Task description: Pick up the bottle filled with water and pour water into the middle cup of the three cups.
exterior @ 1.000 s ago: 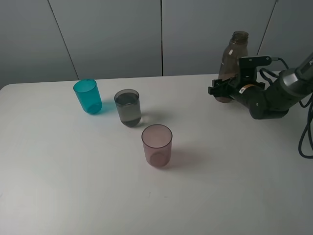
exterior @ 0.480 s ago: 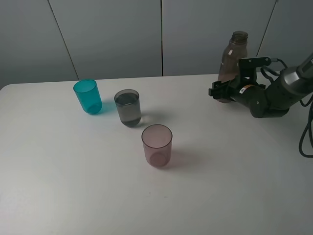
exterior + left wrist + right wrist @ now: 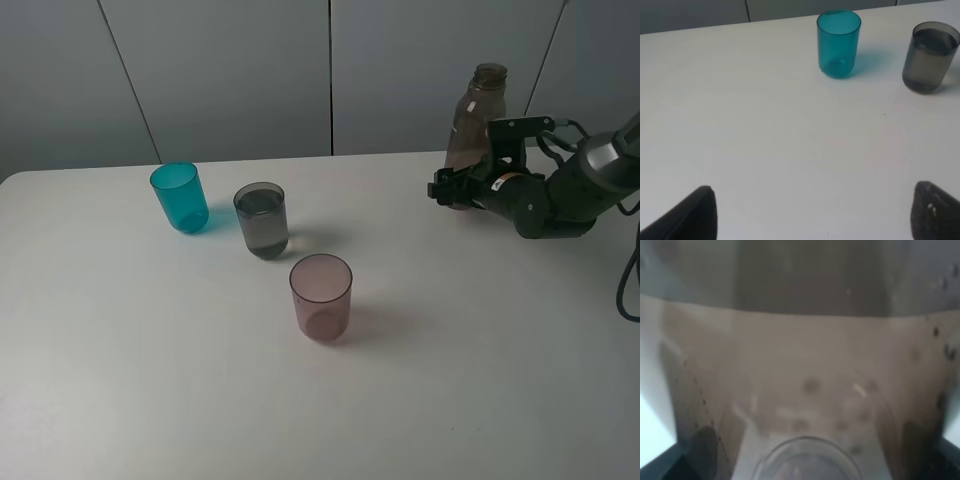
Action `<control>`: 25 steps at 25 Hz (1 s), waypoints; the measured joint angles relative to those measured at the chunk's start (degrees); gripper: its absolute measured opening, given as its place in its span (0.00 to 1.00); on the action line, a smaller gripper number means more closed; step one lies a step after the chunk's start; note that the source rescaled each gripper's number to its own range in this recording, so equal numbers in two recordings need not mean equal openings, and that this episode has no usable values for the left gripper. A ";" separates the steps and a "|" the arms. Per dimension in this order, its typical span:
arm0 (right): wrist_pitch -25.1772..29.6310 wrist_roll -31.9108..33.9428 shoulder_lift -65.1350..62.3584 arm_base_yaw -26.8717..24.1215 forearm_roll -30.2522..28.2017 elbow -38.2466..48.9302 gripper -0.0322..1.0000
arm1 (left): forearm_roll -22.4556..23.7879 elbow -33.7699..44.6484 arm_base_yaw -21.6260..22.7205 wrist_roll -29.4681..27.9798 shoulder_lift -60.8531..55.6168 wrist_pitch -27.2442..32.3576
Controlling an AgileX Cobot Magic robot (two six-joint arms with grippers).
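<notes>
Bottle upright, right pincer around base

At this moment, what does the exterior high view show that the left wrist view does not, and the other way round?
Only the exterior high view shows the pinkish-mauve cup, the bottle standing upright at the far right, and the right gripper at the bottle's base.

Only the left wrist view shows the left gripper, its two dark fingers set wide apart over bare table; that arm is absent from the exterior view.

Both show the teal-blue cup, the middle cup already holding water, and the white table.
</notes>
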 joint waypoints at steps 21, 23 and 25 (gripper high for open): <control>29.86 -0.08 -26.57 0.04 -0.61 13.28 0.56 | 0.00 0.00 0.00 0.00 0.00 0.00; 38.76 -0.53 -31.12 -0.45 -0.61 11.66 0.56 | 0.00 0.00 0.00 0.00 0.00 0.00; 48.70 -2.00 -34.61 -1.85 -0.88 9.01 0.56 | 0.00 0.00 0.00 0.00 0.00 0.00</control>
